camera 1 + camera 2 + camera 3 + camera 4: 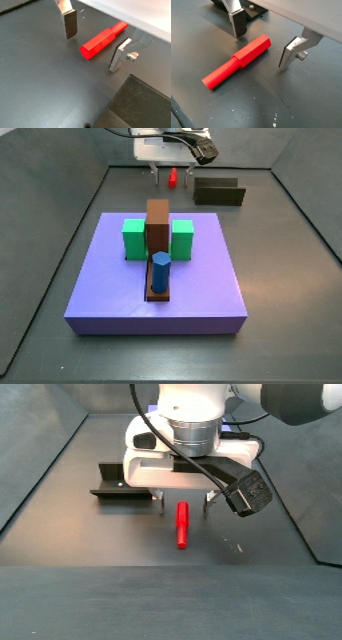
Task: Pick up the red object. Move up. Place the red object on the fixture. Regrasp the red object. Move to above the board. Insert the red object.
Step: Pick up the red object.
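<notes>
Wrist views both look down past the two flat silver fingers with dark pads onto the dark grey floor: the gripper has its fingers spread wide apart, and the small slim bright red peg lies flat on the floor between them, touching neither finger. Up close, the red peg shows a thicker faceted half and a thinner half, and the gripper straddles its thicker end, while a corner of the small dark olive-black box-like fixture shows near one finger. Side view from the board's end: the large lavender-purple square board fills the foreground, carrying green blocks, a tall brown bar and a blue hexagonal peg; at its 12 o'clock the gripper hangs low over the red peg, with the fixture at about 1 o'clock. From the opposite side, the gripper stands open over the far end of the red peg, the fixture at its 9 o'clock.
</notes>
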